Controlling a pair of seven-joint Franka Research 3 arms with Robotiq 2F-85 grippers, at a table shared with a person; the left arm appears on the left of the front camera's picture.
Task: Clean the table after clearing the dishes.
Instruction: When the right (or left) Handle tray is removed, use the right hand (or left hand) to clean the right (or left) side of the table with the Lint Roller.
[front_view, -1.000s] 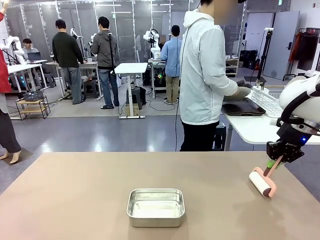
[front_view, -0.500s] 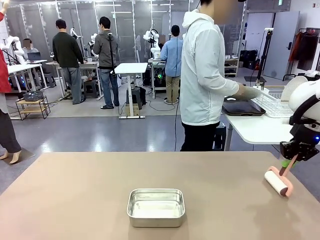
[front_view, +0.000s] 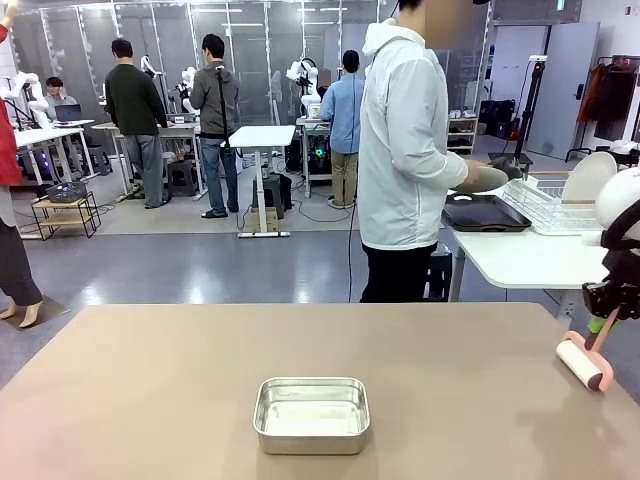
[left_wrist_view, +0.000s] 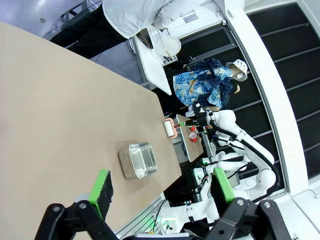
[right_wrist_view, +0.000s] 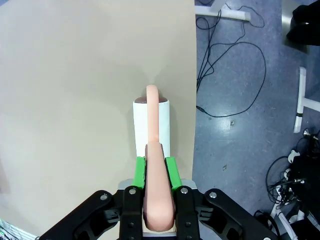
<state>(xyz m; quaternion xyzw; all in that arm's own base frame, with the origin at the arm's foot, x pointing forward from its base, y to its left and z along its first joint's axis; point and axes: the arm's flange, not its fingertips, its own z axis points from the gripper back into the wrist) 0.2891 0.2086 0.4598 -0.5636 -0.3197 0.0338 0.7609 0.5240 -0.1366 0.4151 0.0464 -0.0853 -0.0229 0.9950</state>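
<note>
The right gripper (right_wrist_view: 156, 167) is seen close up in its wrist view, its two green-padded fingers (right_wrist_view: 140, 172) pinched on the smooth pink handle of one roller (right_wrist_view: 151, 127); the handle's lower end is visible between the black finger bodies. The roller's white cylinder lies on the desk (right_wrist_view: 65, 100) just beside its edge, with grey floor and loose black cables beyond. In the front view this gripper (front_view: 605, 322) is cut off by the right frame border, so only part of the arm is seen above the roller (front_view: 583, 362).

The left gripper (left_wrist_view: 162, 192) is held above the desk, its two fingers (left_wrist_view: 102, 186) spread wide with nothing between them; their bases are cut off by the bottom edge.

One small rectangular steel pan (front_view: 312, 414) with rounded corners and a shiny rim sits near the middle of the matte brownish-taupe desk (front_view: 150, 390); it is empty.

Beyond the far edge one person (front_view: 405, 150) in a pale jacket stands turned toward a smaller white table (front_view: 520, 258). There, one dark tray (front_view: 486, 214) lies flat beside a white wire rack (front_view: 545, 205), in which one round white plate (front_view: 588, 176) stands on edge. Any cutlery is too small to tell. The person's hands (front_view: 485, 178) are over the tray.
</note>
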